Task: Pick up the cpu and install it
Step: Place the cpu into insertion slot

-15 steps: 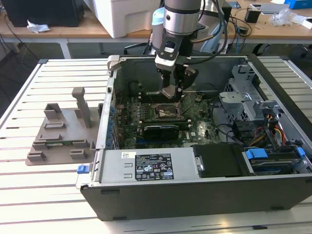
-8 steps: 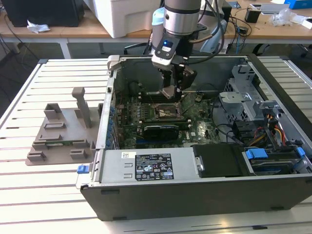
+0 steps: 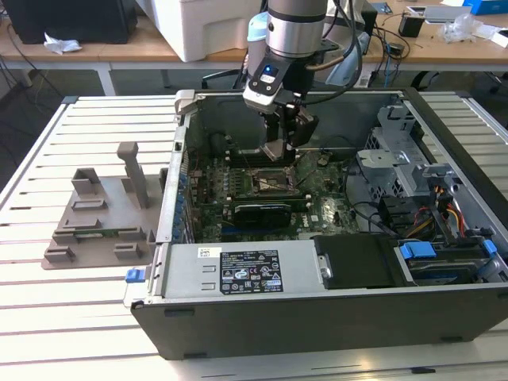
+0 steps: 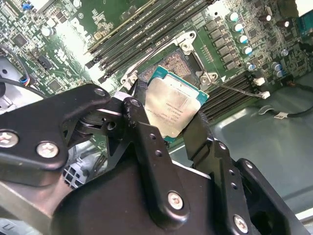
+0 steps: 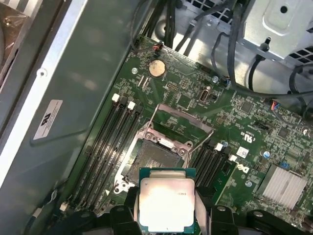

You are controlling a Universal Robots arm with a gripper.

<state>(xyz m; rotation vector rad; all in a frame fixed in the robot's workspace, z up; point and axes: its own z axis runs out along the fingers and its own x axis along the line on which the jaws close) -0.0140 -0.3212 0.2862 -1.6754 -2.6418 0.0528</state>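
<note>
Black two-finger gripper, nearest the lens in both wrist views: fingers clamped on opposite edges of the cpu, a small flat square chip with a silvery-grey metal top and a thin teal-green rim.

- Cpu is carried in the air, low over the board. It is just short of the dark square metal-framed socket, not yet in it.
- Socket bed looks bare, with its metal load frame swung up.
- Around it: green motherboard and rows of black memory slots.
- Exterior view: arm reaches down into the open dark computer case. The grey plastic tray with upright posts sits outside on the slatted white table, to the exterior view's left.

Step in hand, by my reading: pick done, carry nearly over, install pending. Seating calls for centring the chip over the socket, squaring its corners to the frame, and a flat, gentle descent.
</note>
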